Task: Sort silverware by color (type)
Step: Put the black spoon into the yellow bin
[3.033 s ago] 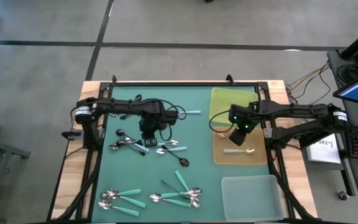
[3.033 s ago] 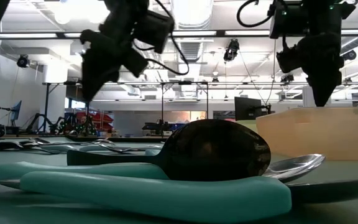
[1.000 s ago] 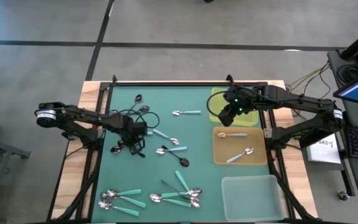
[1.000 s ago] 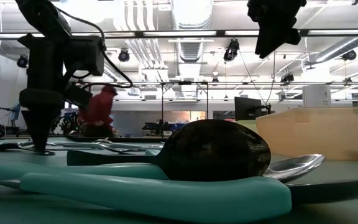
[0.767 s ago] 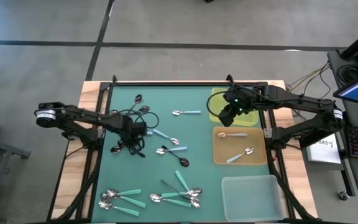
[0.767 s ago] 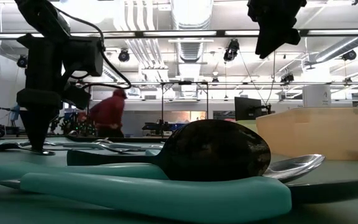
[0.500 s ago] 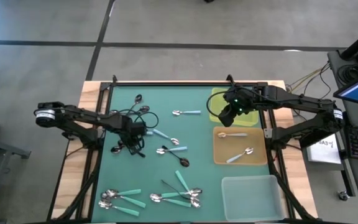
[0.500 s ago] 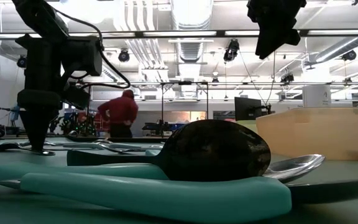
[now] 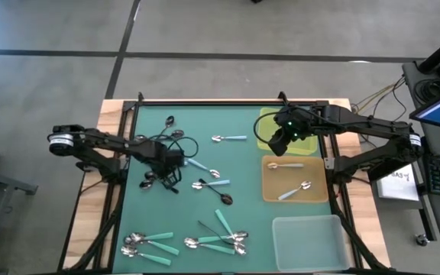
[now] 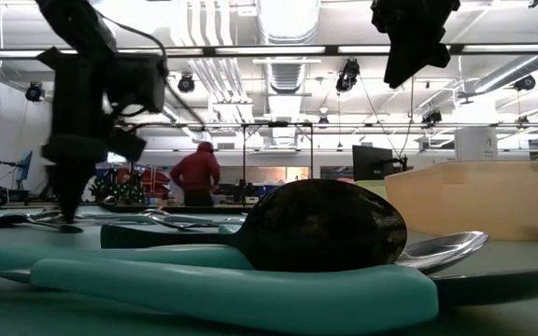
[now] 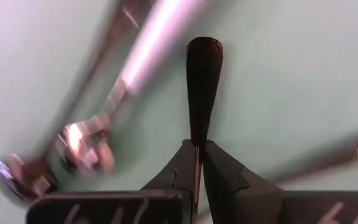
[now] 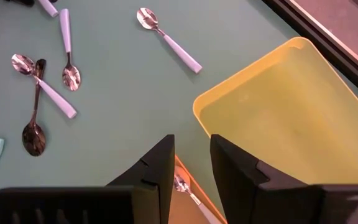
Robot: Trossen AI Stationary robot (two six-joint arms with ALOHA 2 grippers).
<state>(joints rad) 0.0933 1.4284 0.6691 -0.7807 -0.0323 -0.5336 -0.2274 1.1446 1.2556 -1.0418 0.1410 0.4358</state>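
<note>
Your left gripper (image 11: 196, 163) pinches a black-handled metal spoon (image 11: 202, 87) between its jaws; two blue-handled spoons (image 9: 295, 188) are sorted, most remain; right gripper's (image 12: 191, 165) jaws are narrowly parted, empty.

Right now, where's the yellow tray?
In the high view the yellow tray sits at the mat's far right, directly behind the orange tray, partly under the right hand.

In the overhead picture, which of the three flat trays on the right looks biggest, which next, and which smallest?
1. Clear tray, nearest the bottom edge: largest.
2. Orange tray, in the middle.
3. Yellow tray: seems smallest, but the right claw covers part of it, so its rank against the orange one is unsure.
</note>
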